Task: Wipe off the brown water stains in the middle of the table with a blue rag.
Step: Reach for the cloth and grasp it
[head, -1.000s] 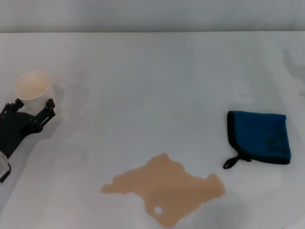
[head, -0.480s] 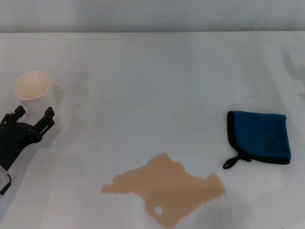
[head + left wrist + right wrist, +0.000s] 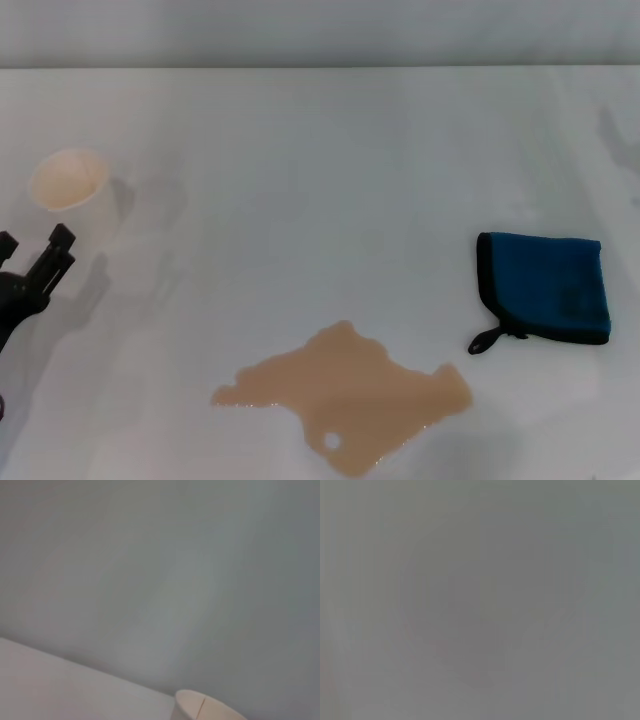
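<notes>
On the smooth, plain white table [image 3: 320, 160], the brown water stains [image 3: 345, 400] spread as a flat, thin tan puddle with ragged lobes at about 6 o'clock in the head view; a small pale gap shows through near its close edge. It looks wet and glossy, and is wider than the cloth meant to clear it. The small folded square blue rag [image 3: 548, 286] lies flat toward 4 o'clock, well apart from the puddle, its soft nap bordered by black trim with a short black loop at the corner nearest the spill. I judge it sits untouched because no wiping has begun; that loop side faces the work. A pale paper cup [image 3: 68, 180] stands upright at 9 o'clock. Just beside it, nearer the robot, the black left gripper [image 3: 30, 245] hangs with fingers spread, holding nothing and clear of the cup. The right gripper is out of sight in every view.
</notes>
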You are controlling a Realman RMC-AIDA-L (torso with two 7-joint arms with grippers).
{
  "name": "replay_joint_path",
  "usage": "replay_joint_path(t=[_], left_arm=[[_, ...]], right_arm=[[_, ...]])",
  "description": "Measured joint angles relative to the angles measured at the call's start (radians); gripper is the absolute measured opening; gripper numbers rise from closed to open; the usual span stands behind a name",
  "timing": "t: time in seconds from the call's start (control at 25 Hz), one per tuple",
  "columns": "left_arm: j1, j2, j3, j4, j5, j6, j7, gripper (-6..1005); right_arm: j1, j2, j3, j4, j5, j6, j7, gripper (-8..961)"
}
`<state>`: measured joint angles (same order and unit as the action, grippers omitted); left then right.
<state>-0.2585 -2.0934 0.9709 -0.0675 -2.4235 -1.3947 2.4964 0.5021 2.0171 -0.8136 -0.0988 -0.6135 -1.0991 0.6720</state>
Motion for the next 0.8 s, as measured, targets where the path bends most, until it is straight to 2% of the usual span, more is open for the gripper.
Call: replay_joint_path(t=[0.2, 0.32, 0.4, 0.52, 0.68, 0.8], left_arm=[[0.041, -0.001, 0.0, -0.003, -0.03, -0.063, -0.022, 876], [0.05, -0.002, 0.0, -0.01, -0.076, -0.079, -0.069, 876], [0.054, 0.002, 0.0, -0.013, -0.094, -0.1, -0.093, 876], [0.071, 0.011, 0.0, 0.003, -0.113, -0.137, -0.119, 876], [0.084, 0.011, 0.0, 0.007, -0.16, -0.143, -0.132, 875], [0.085, 0.011, 0.0, 0.004, -0.166, -0.142, -0.134, 875]], right_arm=[[-0.008, -0.005, -0.041, -0.013, -0.006, -0.024, 0.08, 837], [-0.027, -0.018, -0.18, -0.077, -0.008, -0.032, 0.198, 833], [-0.053, -0.038, -0.304, -0.163, -0.025, -0.026, 0.31, 830], [-0.075, -0.084, -0.432, -0.287, -0.1, -0.015, 0.481, 826], [-0.067, -0.144, -0.466, -0.442, -0.332, -0.012, 0.75, 822], [-0.048, -0.179, -0.464, -0.556, -0.53, -0.023, 0.933, 821]])
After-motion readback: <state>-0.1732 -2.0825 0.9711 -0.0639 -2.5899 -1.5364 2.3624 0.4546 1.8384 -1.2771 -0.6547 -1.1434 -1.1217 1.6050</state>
